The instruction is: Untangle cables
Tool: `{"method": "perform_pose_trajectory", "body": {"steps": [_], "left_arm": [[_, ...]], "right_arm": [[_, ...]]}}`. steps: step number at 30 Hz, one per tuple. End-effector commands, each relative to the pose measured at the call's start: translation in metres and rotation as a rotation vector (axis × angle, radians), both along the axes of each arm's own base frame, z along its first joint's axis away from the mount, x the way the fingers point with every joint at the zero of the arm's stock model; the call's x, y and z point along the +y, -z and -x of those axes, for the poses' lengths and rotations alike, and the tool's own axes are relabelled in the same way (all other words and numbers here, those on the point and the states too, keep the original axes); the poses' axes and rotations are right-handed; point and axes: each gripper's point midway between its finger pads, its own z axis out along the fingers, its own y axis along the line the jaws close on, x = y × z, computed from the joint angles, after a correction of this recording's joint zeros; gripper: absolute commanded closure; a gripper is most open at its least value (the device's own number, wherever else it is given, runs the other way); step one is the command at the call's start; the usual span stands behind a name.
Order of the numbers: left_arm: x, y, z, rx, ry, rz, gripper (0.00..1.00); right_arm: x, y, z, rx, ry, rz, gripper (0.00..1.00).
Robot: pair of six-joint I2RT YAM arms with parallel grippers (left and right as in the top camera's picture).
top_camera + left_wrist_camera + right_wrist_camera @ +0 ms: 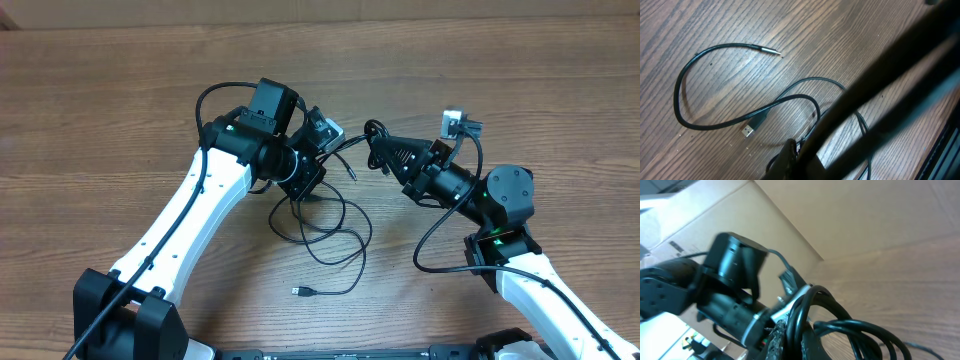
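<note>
Wood-grain desk (120,80) under both arms. My left tool (303,183) and right tool (378,148) sit close together, each clamped narrow on the cables (847,325). Slack loops trail from the left tool onto the desk, with a USB plug (300,291) lying free beyond. Step, as I judge it: drawing strands apart. Next move: spread the tools gently without tightening the tangle.

The table (90,110) is brown wood with a dark, clear grain. Just behind the table's far edge stands a tan cardboard panel (880,215) with one crease. Soft light gives a pale shine on the table top.
</note>
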Motion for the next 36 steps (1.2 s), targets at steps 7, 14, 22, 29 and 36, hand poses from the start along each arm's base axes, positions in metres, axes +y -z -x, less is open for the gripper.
{"method": "perform_pose_trajectory", "body": {"steps": [7,14,22,29,36], "left_arm": [[0.002,0.005,0.002,0.027,-0.016,-0.012,0.96],[0.002,0.005,0.002,0.028,-0.017,-0.012,0.96],[0.002,0.005,0.002,0.027,-0.017,-0.012,0.96],[0.002,0.005,0.002,0.027,-0.017,-0.012,0.96],[0.002,0.005,0.002,0.027,-0.017,-0.013,0.96]], "right_arm": [[-0.004,-0.041,0.005,-0.089,-0.001,-0.104,0.96],[-0.006,-0.056,0.009,-0.156,0.005,-0.126,0.96],[-0.008,-0.065,0.011,-0.199,0.011,-0.139,0.96],[-0.009,-0.065,0.009,-0.2,0.022,-0.142,0.96],[-0.009,-0.064,0.009,-0.203,0.025,-0.132,0.96]]}}
